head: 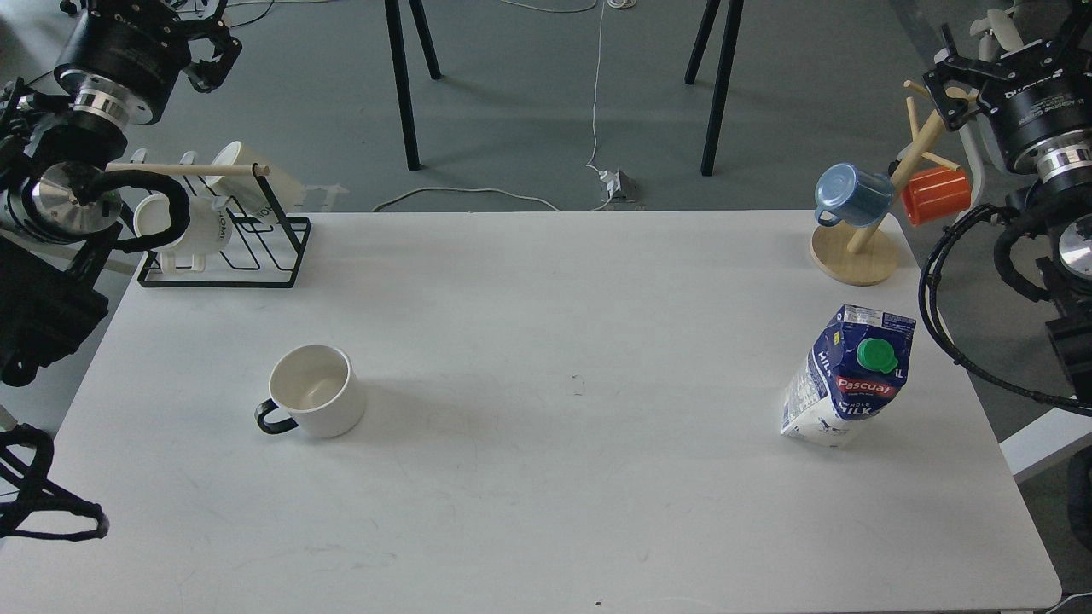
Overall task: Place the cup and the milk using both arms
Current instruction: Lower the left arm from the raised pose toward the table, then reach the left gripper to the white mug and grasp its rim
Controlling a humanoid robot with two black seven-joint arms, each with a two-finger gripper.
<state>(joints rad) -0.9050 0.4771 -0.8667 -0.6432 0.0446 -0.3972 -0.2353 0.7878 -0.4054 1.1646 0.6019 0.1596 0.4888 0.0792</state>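
Note:
The cup (314, 390), a squat white mug with a black loop handle pointing to the front left, stands upright on the left half of the white table (546, 477). At the right side stands the milk (850, 375), a blue and white carton with a green cap and a red "Pascual" label. My left gripper (203, 47) hangs high at the top left, beyond the table's back edge and far from the cup. My right gripper (954, 78) is raised at the top right, well behind the milk. Both are dark and their fingers cannot be told apart; neither holds anything.
A black wire rack (229, 243) with white mugs sits at the back left corner. A wooden mug tree (856, 251) carrying a blue cup (849, 194) and an orange cup (937, 194) stands at the back right. Black stand legs (408, 94) rise from the floor behind the table.

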